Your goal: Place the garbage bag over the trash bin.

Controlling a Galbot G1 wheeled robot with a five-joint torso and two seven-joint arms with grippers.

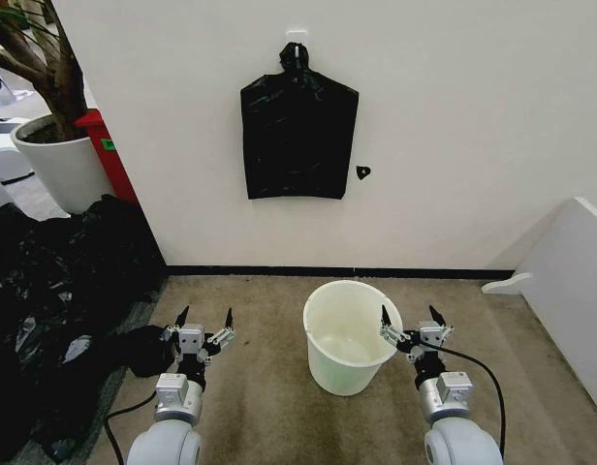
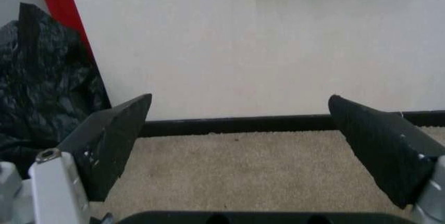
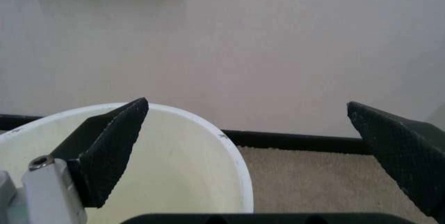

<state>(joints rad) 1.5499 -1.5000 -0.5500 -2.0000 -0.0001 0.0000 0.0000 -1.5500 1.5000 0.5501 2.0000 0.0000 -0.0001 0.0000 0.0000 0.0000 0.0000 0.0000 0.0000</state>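
Cream-white trash bin (image 1: 351, 334) sits bare on the carpet just beside the right gripper (image 1: 413, 315) — fingers spread, empty; left gripper (image 1: 205, 318) likewise spread, well apart from the bin.

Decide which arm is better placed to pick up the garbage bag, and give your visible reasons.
Left, probably. The open left gripper is beside the garbage bag lying on the carpet; the open right gripper is beyond the trash bin, farther away.

A beige carpeted floor (image 1: 269, 407) is seen, bounded by a black baseboard (image 1: 337, 272). On it stands 1 cream-white trash bin (image 1: 349, 339), upright. A large heap of black plastic film (image 1: 56, 300) is spread along its left side.
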